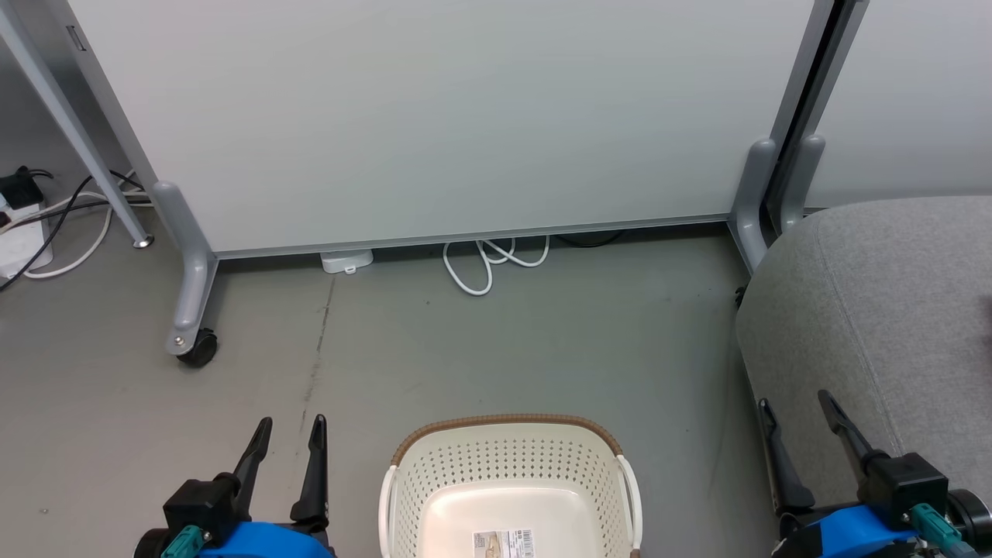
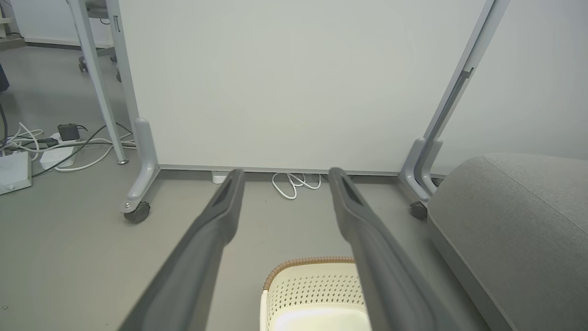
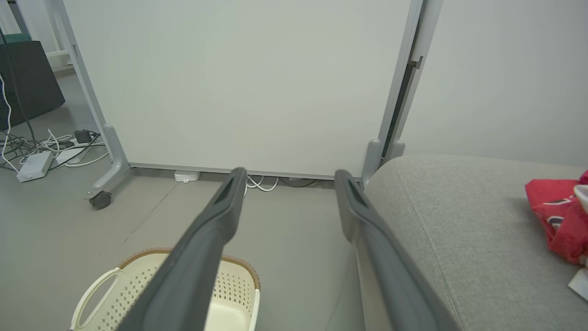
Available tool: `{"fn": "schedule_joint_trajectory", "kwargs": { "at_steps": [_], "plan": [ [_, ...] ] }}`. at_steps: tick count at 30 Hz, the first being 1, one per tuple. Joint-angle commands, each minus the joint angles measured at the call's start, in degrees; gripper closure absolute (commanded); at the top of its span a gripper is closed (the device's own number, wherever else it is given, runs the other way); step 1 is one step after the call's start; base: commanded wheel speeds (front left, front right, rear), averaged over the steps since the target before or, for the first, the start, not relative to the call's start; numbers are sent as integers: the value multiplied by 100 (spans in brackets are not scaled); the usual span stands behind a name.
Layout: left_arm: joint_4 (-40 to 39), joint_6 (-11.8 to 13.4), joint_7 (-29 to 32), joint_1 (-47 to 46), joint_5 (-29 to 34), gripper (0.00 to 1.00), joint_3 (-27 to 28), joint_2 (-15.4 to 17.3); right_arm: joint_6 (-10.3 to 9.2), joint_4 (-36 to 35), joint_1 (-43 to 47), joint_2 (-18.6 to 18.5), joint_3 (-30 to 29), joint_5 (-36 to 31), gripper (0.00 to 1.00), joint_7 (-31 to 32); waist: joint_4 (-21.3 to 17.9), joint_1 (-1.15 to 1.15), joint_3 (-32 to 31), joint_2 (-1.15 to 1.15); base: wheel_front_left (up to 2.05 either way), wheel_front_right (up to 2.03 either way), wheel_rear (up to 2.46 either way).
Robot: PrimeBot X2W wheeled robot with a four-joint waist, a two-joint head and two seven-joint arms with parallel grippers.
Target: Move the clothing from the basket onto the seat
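Left gripper: the two dark fingers stood apart with nothing between them, over the floor just left of the basket.
Right gripper: the fingers were likewise spread and free, at the seat's near side edge.
Basket: it stood on the floor between the grippers, near the seat's rounded corner.
Right wrist view: it brought in the clothing, a red heap on the seat's top, well in from that corner and well apart from the basket.
Head view: it gave the basket's bottom with its barcode sticker.
Left wrist view: it took in a power strip amid cables on the floor.
Surroundings: a white partition panel on castered grey feet stood behind the basket, and a white cable loop lay at its lower edge.
In the way: each wrist view's own fingers crossed part of the basket.
Writing: the sticker print was too small to read, and the white-and-black lettering on the clothing was crumpled and illegible.
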Motion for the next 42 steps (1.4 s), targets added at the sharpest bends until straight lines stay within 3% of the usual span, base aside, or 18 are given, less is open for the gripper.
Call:
{"fn": "schedule_joint_trajectory", "kwargs": {
  "at_steps": [1, 2, 3, 13, 42],
  "plan": [
    [-7, -8, -15, -40, 2, 0, 8, 33, 1, 16, -48, 10, 12, 47, 0, 17, 2, 0, 0, 0, 0, 0, 0],
    [-6, -8, -15, -35, 0, 0, 8, 34, 1, 14, -51, 10, 19, 51, 0, 20, 4, 0, 0, 0, 0, 0, 0],
    [-1, 0, 1, 0, -4, 100, 1, 1, 0, 4, -1, 0, 15, 29, 100, 14, 4, 0, 0, 0, 0, 0, 0],
    [461, 0, 54, 353, -49, 100, -10, -93, 0, 550, 166, 47, 16, 97, 100, 55, 4, 1, 1, 0, 0, 0, 0],
    [-33, -3, 803, 60, -2649, 100, 520, -213, 0, 517, -180, 29, -95, 3336, 100, 624, -96, 1, 10, 0, 0, 0, 0]
  ]
}}
